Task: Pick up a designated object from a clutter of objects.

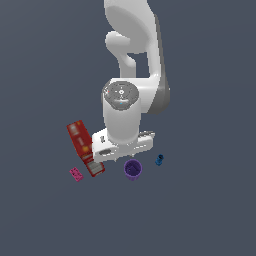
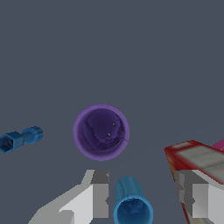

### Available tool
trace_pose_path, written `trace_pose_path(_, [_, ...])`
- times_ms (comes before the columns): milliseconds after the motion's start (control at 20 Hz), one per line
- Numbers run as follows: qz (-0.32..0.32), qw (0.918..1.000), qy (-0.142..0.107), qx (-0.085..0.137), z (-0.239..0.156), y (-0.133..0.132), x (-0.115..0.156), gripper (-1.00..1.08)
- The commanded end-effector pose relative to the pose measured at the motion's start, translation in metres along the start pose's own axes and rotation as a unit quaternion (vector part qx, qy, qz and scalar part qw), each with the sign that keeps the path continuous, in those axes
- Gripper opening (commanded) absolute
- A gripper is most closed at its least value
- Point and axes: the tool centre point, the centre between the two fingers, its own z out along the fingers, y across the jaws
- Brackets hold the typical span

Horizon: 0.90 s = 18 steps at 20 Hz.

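Observation:
The purple cup (image 2: 101, 132) stands upright with its mouth open to the wrist camera. In the exterior view it (image 1: 132, 169) sits just in front of the arm's hand (image 1: 122, 147). My gripper (image 2: 146, 194) is open and holds nothing. Its fingers (image 2: 99, 192) stand wide apart above the floor, beside the purple cup and not around it. The light-blue cup (image 2: 132, 205) stands upright between the fingers, lower down. The arm hides it in the exterior view.
The long red box (image 1: 84, 147) lies at the exterior view's left, close to one finger in the wrist view (image 2: 192, 157). The pink brick (image 1: 76, 174) lies beside its end. The tiny dark-blue piece (image 1: 159, 160) lies right of the purple cup, also seen in the wrist view (image 2: 19, 138).

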Motion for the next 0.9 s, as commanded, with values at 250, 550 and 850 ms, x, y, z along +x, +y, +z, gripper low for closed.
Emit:
trace_pose_path(250, [-0.039,0.9992,0.006,0.002,0.045,0.001,0.018,0.28])
trace_pose_path(550, [-0.052,0.9986,0.007,0.003,0.061,0.0,0.023,0.28])
trace_pose_path(850, [-0.051,0.9987,0.007,0.004,0.065,0.001,0.023,0.28])
